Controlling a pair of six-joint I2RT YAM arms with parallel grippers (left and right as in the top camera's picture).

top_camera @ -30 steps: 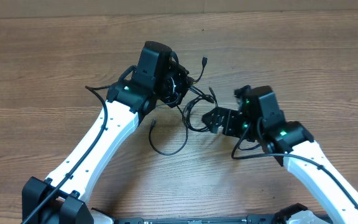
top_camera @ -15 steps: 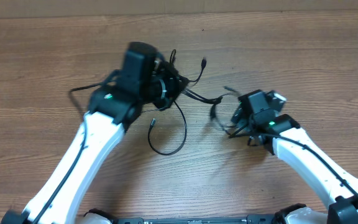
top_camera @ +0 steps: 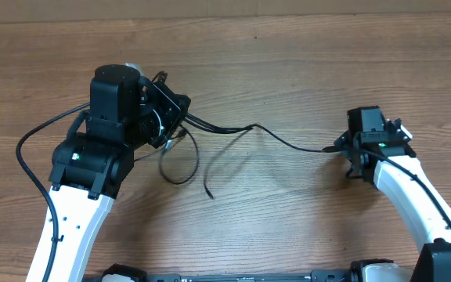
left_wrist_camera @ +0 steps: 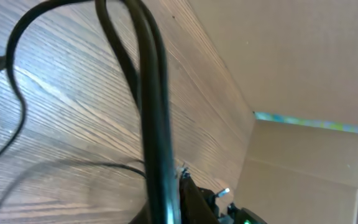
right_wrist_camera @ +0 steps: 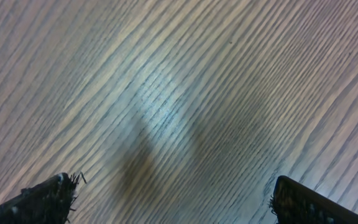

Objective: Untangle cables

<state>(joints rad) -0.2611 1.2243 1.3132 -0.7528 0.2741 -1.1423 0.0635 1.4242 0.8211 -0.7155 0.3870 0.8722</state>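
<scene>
The thin black cables (top_camera: pixel 233 129) run from my left gripper (top_camera: pixel 171 117) rightward across the wood. One strand ends beside my right gripper (top_camera: pixel 352 157). A loop (top_camera: pixel 180 164) hangs under the left gripper, with a loose end (top_camera: pixel 208 192) on the table. The left gripper is shut on the cables. In the left wrist view the gripped strands (left_wrist_camera: pixel 151 112) rise from the left gripper (left_wrist_camera: pixel 169 208) and fill the middle. My right gripper (right_wrist_camera: pixel 173 202) stands open above bare wood, its fingers (right_wrist_camera: pixel 42 202) wide apart with nothing between them.
The left arm's own thicker black cable (top_camera: pixel 34 137) arcs out to the left of it. A cardboard wall (top_camera: pixel 225 8) borders the far edge of the wooden table (top_camera: pixel 288 227). The right arm's green light (left_wrist_camera: pixel 247 218) shows at the bottom of the left wrist view.
The arms have pulled apart: the left gripper went left with the bundle and the right gripper went right. The knot near the middle is now drawn out into a long line.
</scene>
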